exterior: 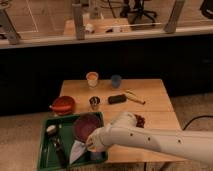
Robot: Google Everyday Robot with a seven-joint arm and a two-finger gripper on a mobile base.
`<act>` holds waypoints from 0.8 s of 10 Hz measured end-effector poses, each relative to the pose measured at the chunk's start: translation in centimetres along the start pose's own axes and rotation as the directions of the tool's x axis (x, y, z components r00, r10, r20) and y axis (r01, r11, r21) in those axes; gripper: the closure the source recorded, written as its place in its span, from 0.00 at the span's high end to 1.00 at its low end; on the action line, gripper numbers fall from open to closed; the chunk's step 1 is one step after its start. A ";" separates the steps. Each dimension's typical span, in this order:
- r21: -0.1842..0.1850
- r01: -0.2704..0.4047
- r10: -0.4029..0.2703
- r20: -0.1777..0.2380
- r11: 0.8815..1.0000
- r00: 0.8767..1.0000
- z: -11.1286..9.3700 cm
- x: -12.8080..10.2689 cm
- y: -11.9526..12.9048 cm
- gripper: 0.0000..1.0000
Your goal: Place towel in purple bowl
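- Just on the camera side of the purple bowl (87, 126), raised above the green tray (46, 150): gripper (92, 146), at the tip of the white arm (150, 140) reaching in from the right.
- Cannot tell whether closed on anything or spread; tip lost against pale cloth.
- Touching or just beside the gripper, on the side away from the arm: towel (77, 150), a pale wedge nearer the camera than the purple bowl, close under its near rim and not in it.
- Long axis of the towel: seemingly running from the purple bowl's near rim toward the camera, slightly slanted.
- Deciding relation, by judgement: purple bowl straight beyond the gripper, just beside it, so only a short carry away from the camera, over the near rim, then a release.
- Only one arm, so no choice of side.
- Left of the purple bowl, same tray: small white object (51, 129) and dark utensil (59, 147).
- Beyond the purple bowl on the wooden table (155, 107): red bowl (62, 105) to the left, metal cup (94, 103) just behind, dark object (117, 99) and banana (134, 96) to the right, tan cup (92, 78) and blue cup (116, 81) farthest back.
- Likely risk: trailing cloth draping over the purple bowl's rim instead of settling inside.
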 end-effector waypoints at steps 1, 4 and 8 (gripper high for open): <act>0.015 -0.022 0.023 -0.013 1.000 1.000 -1.0 0.8 0.3 0.00; 0.032 -0.043 0.044 -0.026 0.999 0.999 -1.7 1.0 0.2 0.00; 0.088 -0.097 0.100 -0.025 0.991 0.995 -2.8 1.1 -2.3 0.00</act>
